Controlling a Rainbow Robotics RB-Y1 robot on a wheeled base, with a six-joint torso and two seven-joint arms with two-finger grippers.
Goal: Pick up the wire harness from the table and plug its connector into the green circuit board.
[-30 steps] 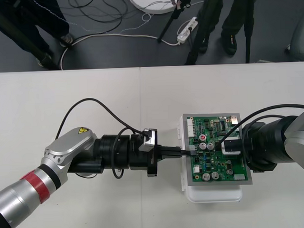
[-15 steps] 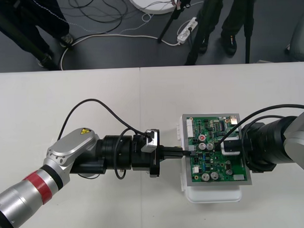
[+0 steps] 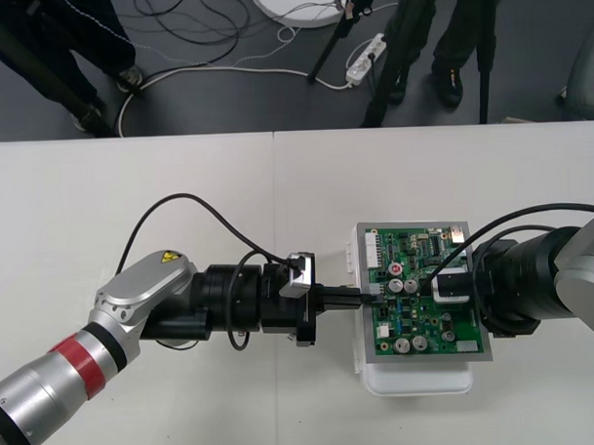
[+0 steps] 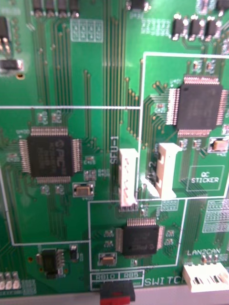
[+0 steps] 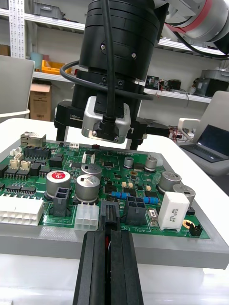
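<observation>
Left wrist view: plug [image 5: 110, 214] tight in narrow left tool [image 5: 110, 233], at green circuit board [image 5: 143, 178] edge

Board [image 3: 408, 321] on its base [image 3: 420, 379] — left fingers [image 5: 93, 271] at its left edge, plug [image 5: 110, 215] seemingly between them.

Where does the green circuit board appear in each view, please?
Front view: green circuit board right of centre, left tool at its left edge, right tool over it.
Right wrist view: board close, from above.
Left wrist view: board beyond the black plug in the left tool.
Shared landmark, front and left wrist: red-marked capacitor.
</observation>
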